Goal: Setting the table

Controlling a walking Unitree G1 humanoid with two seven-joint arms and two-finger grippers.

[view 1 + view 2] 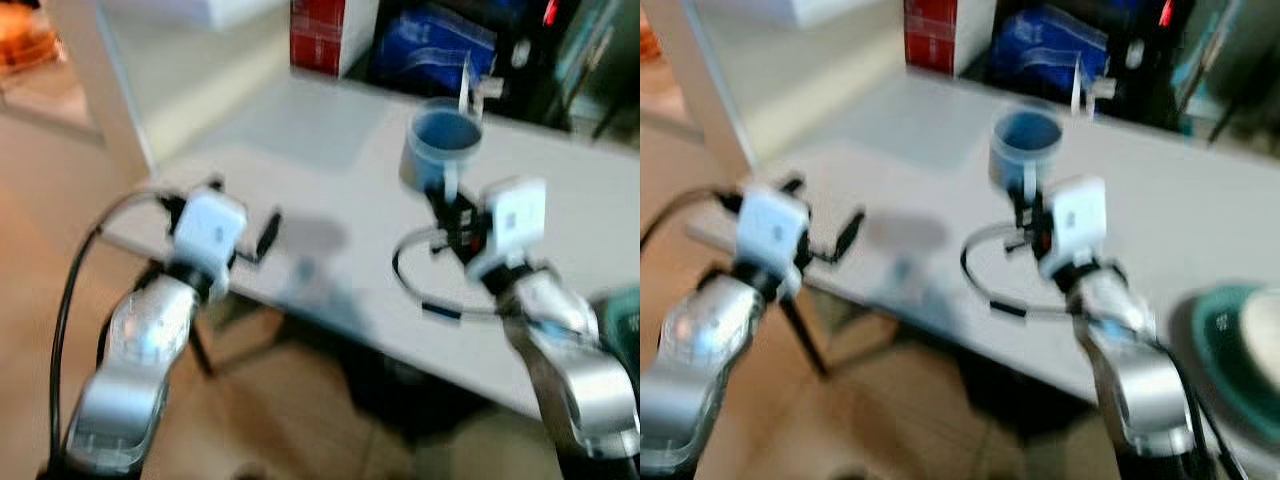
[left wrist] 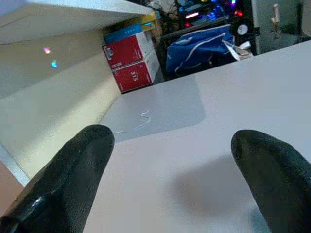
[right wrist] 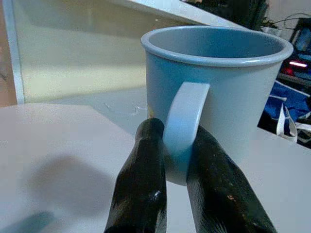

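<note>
My right gripper pinched the blue mug by its handle above the white table; my left gripper hung open, empty. Placement remained, I judged.

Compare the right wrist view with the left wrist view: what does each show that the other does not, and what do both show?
Right wrist view alone: the light blue plastic mug, upright, with the right gripper shut on its curved handle, one black finger on each side.

Left wrist view alone: the left gripper with its two black fingers wide apart and nothing between them, and two stacked red cardboard boxes at the far end of the table.

Both: the pale grey table top, the cream wall beside it, and a dark blue bag behind the table.
</note>
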